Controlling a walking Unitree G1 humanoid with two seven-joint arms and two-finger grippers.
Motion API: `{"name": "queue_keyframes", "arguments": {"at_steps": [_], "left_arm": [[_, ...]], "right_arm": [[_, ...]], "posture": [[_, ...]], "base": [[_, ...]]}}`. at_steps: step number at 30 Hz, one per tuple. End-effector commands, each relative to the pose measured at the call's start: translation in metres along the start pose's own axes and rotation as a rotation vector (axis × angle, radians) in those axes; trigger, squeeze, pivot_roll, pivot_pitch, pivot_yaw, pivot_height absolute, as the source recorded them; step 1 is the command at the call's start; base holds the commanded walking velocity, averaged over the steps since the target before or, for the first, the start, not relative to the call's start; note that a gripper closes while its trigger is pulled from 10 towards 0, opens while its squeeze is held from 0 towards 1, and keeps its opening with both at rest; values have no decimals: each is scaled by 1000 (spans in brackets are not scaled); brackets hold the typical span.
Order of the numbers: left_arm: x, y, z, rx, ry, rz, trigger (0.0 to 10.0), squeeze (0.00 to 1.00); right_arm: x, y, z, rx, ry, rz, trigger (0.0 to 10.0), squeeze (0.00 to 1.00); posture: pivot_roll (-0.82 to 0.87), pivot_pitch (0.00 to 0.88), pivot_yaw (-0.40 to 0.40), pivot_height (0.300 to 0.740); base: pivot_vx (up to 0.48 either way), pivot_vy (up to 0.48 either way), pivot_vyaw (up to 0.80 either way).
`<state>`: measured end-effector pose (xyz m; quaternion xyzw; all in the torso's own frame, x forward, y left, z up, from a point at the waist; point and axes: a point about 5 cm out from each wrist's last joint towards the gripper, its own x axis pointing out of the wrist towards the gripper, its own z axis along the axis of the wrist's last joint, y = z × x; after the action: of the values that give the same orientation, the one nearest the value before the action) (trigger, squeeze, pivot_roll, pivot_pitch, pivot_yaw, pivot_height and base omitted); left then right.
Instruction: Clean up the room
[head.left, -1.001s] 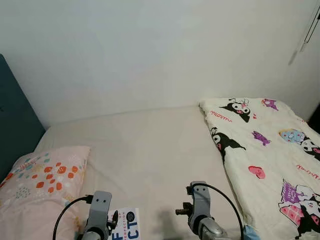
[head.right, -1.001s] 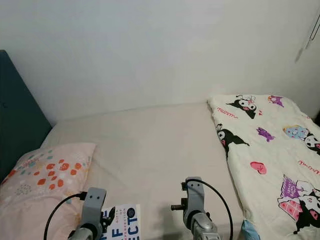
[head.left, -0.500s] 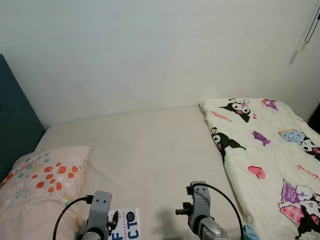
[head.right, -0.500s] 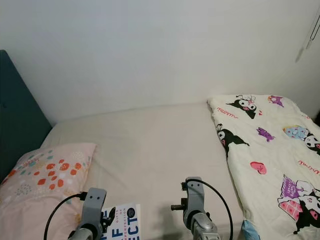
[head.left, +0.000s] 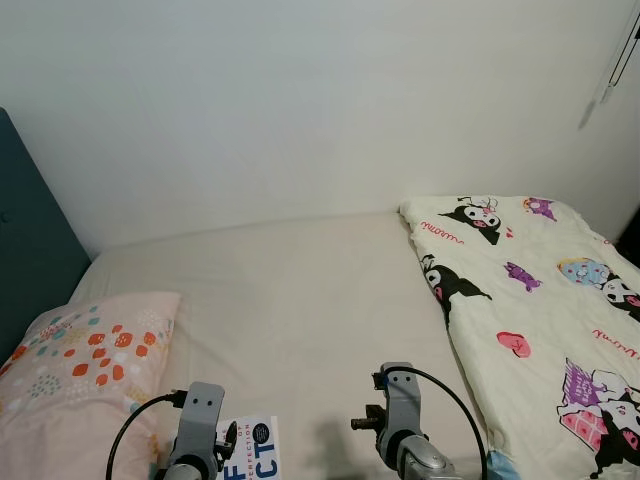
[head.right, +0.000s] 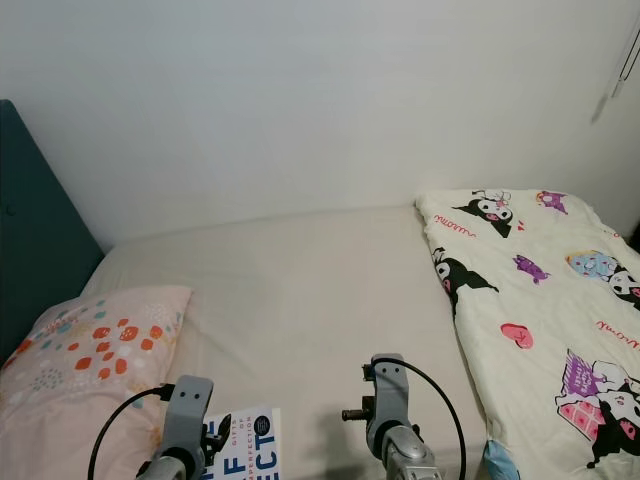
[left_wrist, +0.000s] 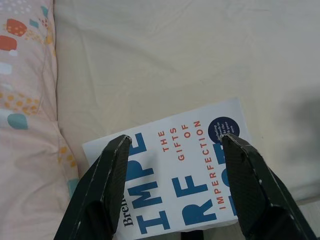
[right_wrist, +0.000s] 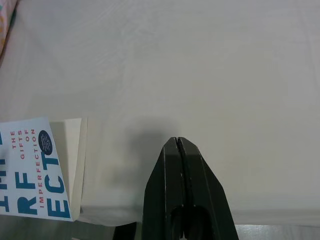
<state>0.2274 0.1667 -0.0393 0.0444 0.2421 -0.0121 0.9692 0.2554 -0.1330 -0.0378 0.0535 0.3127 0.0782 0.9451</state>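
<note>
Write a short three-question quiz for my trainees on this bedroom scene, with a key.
1. True or false: the left gripper is open above the book.
2. Which lies beside the book: A) the pillow B) the blanket C) a lamp?
3. Fill in: the right gripper is ____ and holds nothing above the bed sheet.

Key: 1 true; 2 A; 3 shut.

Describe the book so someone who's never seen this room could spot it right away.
Start at the bed and find the floral pillow at its left. Right beside it, at the near edge, lies the book under the open left claw: white cover, big blue letters.
</note>
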Motion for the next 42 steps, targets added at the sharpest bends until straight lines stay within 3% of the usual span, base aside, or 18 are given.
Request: {"name": "queue_keyframes", "arguments": {"at_steps": [1,42], "left_arm": [[-1,1,-4,-7,20,8,10000,0],[-3,-3,-4,4,-2,-11,10000,0]], "right_arm": [[1,2,1,2,8,0,10000,0],[2,3,4,7,0,6,10000,0]], "posture": [[49,0,-15,740],[52,6,-19,740]], "base": [[0,0,0],[0,0,0]]}}
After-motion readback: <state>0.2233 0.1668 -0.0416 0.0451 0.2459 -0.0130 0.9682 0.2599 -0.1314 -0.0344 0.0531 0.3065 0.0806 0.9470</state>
